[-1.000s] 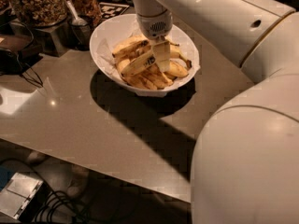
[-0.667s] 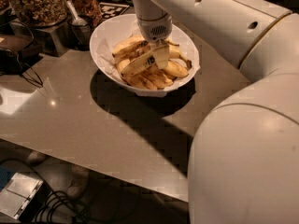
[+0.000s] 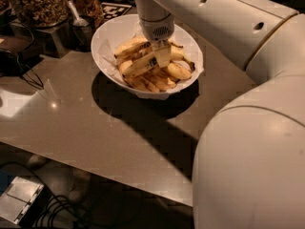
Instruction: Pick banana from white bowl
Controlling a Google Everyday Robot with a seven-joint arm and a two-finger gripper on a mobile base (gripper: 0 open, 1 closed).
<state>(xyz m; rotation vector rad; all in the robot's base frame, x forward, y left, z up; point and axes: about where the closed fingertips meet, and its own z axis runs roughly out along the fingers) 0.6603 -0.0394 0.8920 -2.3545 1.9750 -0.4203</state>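
The white bowl (image 3: 108, 41) stands at the back of the table and holds several bananas. The banana (image 3: 139, 67), long and yellow with a small dark sticker at mid-length, lies on top of the pile, its right part running on past my gripper. My gripper (image 3: 161, 51) reaches down into the middle of the bowl from above and is closed on the banana's middle; one pale finger (image 3: 163, 56) shows in front of it. Shorter bananas (image 3: 177, 71) lie beneath and to the right.
Glass jars of nuts (image 3: 37, 3) and a metal cup with a scoop (image 3: 82, 26) stand behind and left of the bowl. Dark cables (image 3: 21, 75) lie at the table's left. My large white arm (image 3: 257, 142) fills the right side. Floor and cables show below the front edge.
Almost nothing has moved: the gripper stays down in the bowl on the banana, and the arm's near part has shifted slightly.
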